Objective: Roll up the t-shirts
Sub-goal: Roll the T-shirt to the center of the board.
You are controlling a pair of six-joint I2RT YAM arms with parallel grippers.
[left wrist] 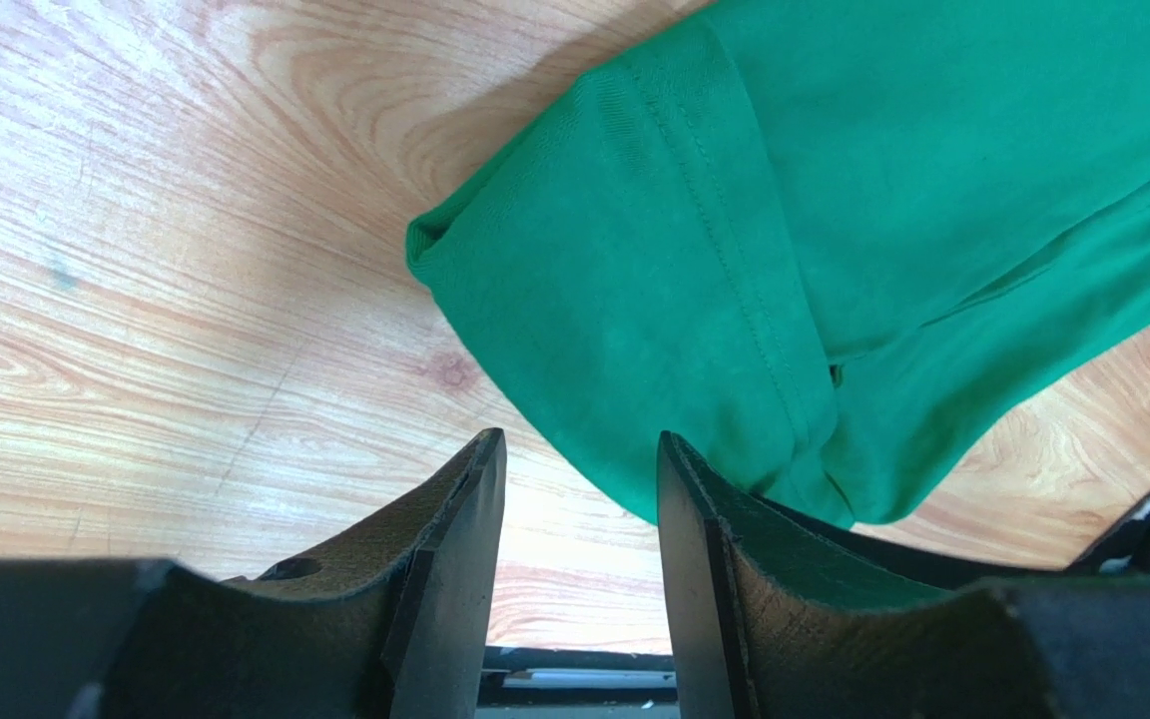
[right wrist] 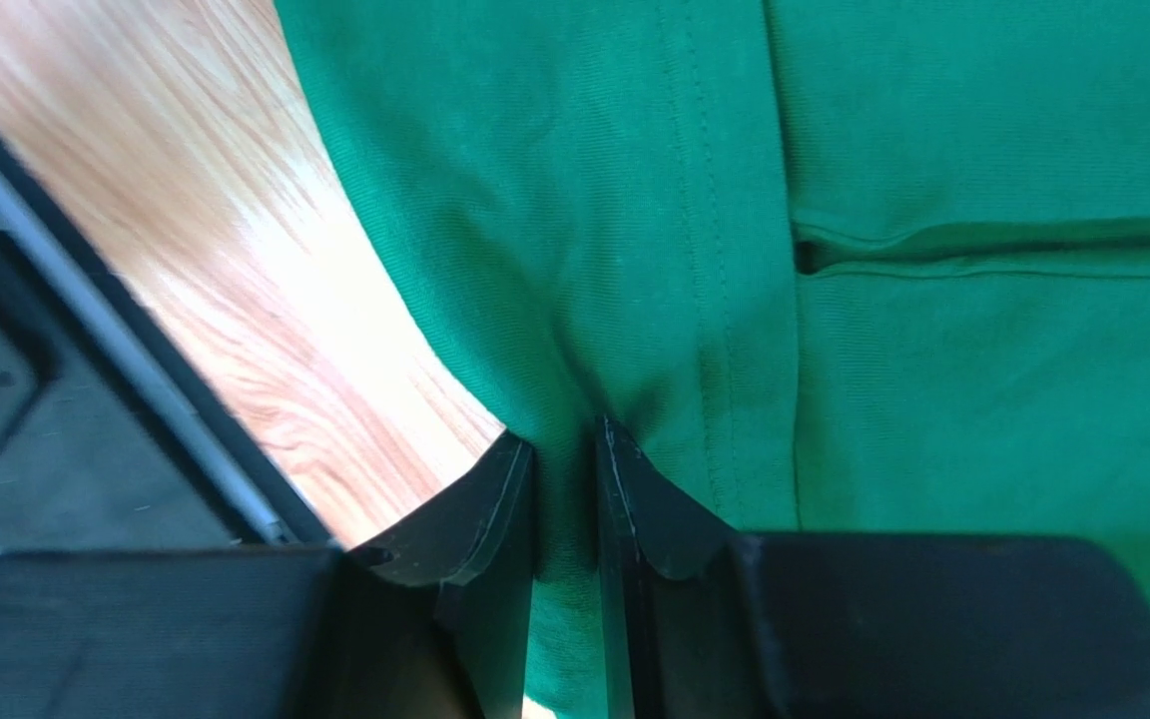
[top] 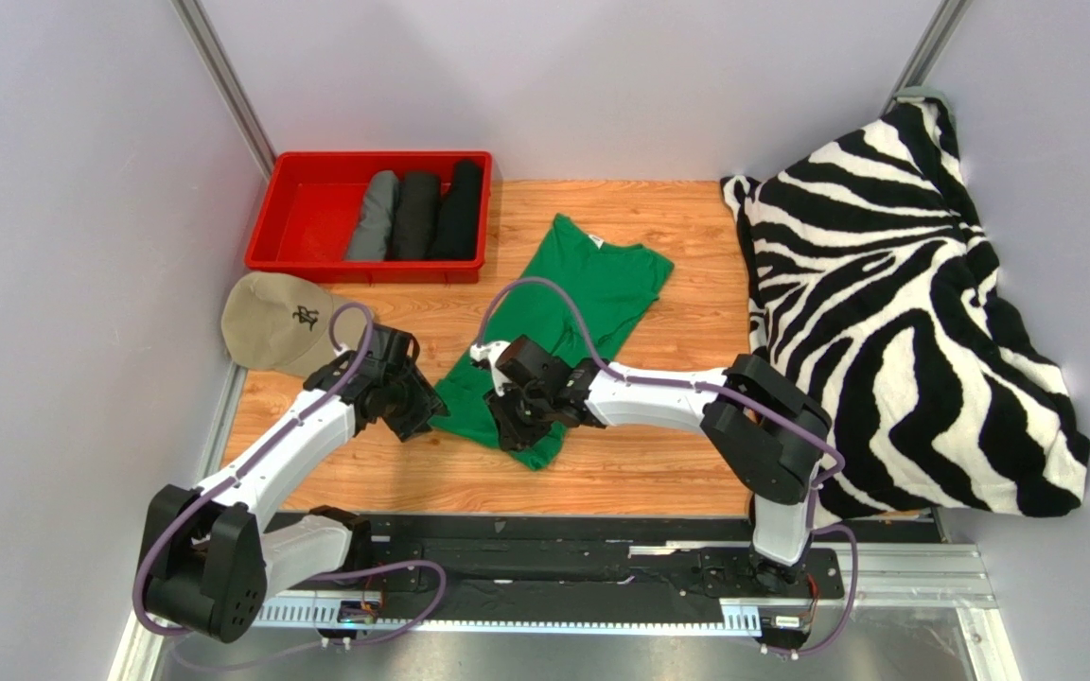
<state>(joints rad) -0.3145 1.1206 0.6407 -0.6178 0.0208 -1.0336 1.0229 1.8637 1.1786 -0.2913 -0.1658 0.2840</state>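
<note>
Right gripper (right wrist: 566,438): pinched shirt (right wrist: 926,135) hem, toward near bench (top: 650,483) edge.
Left gripper (left wrist: 581,450): spread, empty, beside hem.
Needed: matching left pinch, even roll.

Green t-shirt (top: 579,305): folded into a rough rectangle, flat, diagonal on the wooden surface (top: 650,483). Grey t-shirt (top: 373,216) and two black t-shirts (top: 417,216): rolled, side by side in the red tray (top: 366,267)
</note>
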